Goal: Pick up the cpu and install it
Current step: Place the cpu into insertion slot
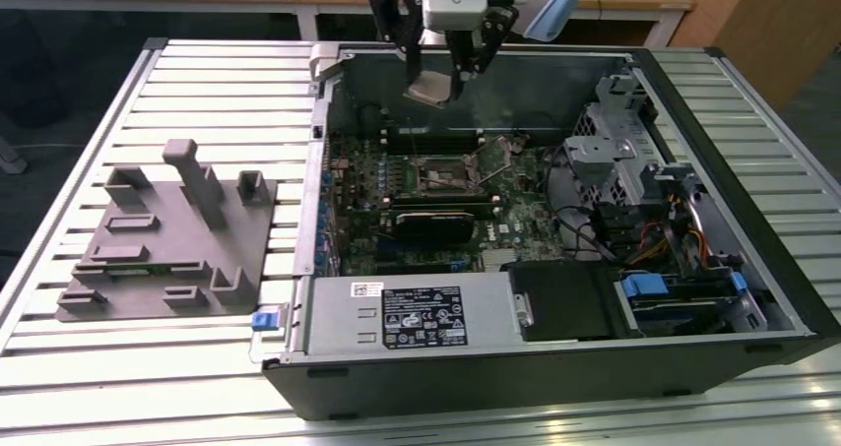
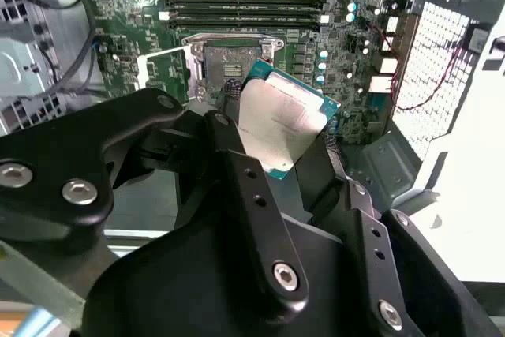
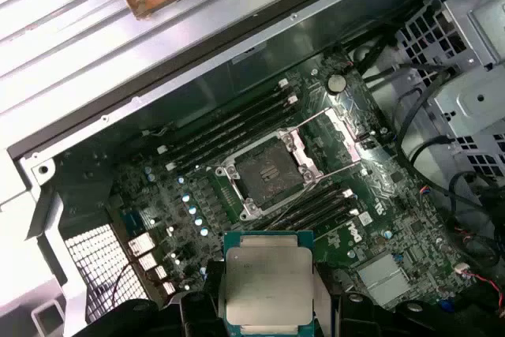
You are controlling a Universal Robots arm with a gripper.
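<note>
The cpu point(image 1: 428, 90) is a small flat square chip with a pale silver top and a green edge. My gripper point(image 1: 436, 84) is shut on it and holds it in the air over the far side of the open computer case. In both wrist views the cpu point(image 2: 278, 122) point(image 3: 267, 283) sits between the black fingers point(image 2: 241, 187). Below it the square socket point(image 3: 266, 173) on the green motherboard lies open, with its metal frame point(image 3: 339, 136) swung up. In the exterior view the socket point(image 1: 439, 175) is nearer the camera than the gripper.
A grey plastic tray point(image 1: 171, 234) with upright pegs lies on the slatted table at the exterior view's left. Inside the case point(image 1: 552, 367) are memory slots point(image 2: 241, 5), a metal drive cage point(image 1: 617, 136), cables point(image 1: 671, 234) and the power supply point(image 1: 408, 313).
</note>
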